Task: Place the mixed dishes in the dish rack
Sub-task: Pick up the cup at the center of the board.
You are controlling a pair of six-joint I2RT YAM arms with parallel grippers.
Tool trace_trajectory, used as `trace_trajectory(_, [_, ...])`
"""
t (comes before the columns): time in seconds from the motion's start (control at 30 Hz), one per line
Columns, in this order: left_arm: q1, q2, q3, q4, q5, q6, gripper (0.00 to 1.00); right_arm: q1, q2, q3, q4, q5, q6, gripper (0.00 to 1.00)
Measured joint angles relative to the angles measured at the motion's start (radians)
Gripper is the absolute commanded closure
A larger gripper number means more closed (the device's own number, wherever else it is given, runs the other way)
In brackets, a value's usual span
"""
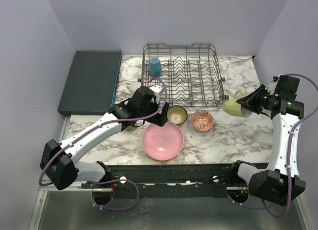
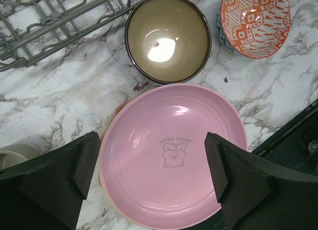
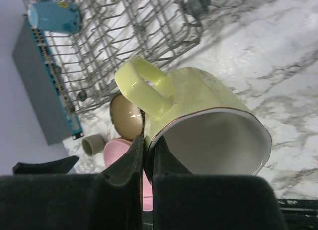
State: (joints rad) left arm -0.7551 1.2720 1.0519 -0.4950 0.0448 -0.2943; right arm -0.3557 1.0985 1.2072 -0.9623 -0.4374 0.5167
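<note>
Marbled table (image 1: 228, 140) inside plain lilac walls, with a teal slab (image 1: 89, 81) at far left carrying nothing. Rack (image 1: 181, 73) stands beyond the left pincer (image 2: 154, 165) and holds one item only, a blue mug (image 1: 155, 66) at its left end, so one dish counts as loaded. A small pale cup (image 3: 92, 144) sits on the table off this pincer's left side. Left pincer is spread wide and empty, its pads either side of the pink plate (image 2: 174, 150) directly beneath it, with no contact evident. Just ahead of it sit the brown bowl (image 2: 168, 37) and, to the right, the red-patterned bowl (image 2: 254, 21), both on the table. Right pincer (image 3: 147, 155) is clamped on the rim of the yellow mug (image 3: 194, 120), which is held on its side with its handle toward the rack, apparently lifted, and outside the rack's right end. Judgement: early stage, since the plate, two bowls, cup and held mug all remain to be loaded.
</note>
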Motion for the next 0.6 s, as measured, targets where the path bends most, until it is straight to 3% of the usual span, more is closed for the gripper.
trace_trajectory(0.27, [0.0, 0.019, 0.0, 0.014, 0.065, -0.018, 0.01, 0.049, -0.015, 0.028, 0.08, -0.185, 0.042, 0.99])
trace_trajectory(0.6, [0.001, 0.024, 0.043, 0.052, 0.19, -0.092, 0.01, 0.159, -0.013, 0.028, 0.202, -0.297, 0.098, 1.0])
